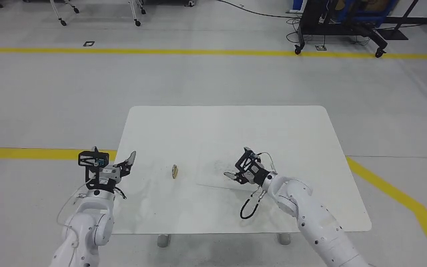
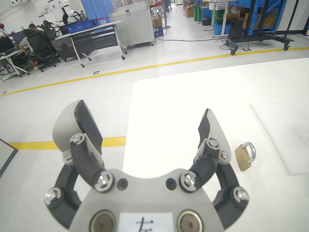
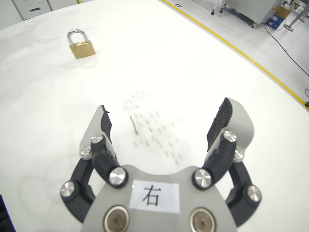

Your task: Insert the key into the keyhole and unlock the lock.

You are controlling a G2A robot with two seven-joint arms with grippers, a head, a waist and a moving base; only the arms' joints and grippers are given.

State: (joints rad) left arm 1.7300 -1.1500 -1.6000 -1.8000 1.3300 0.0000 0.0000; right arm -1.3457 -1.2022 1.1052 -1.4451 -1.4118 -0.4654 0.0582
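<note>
Small brass padlock with rectangular body and silver steel shackle. Shackle closed, seated in body. Appears upright on base, shackle on top, broad face turned right. Stands on near-left part of white table, left of centre. Thin grey metal sliver lies flat right of padlock, well apart; possibly key, too slim to tell.

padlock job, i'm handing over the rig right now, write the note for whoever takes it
Left tool: open, empty, at the left edge of the table, with the padlock well to its right.
Right tool: open, empty, low over the table.
The padlock sits between the arms, shackle closed. A thin grey sliver ahead of the right tool may be the key; too small to tell.
Done: nothing. Left: grasp key and lock, insert, turn.
</note>
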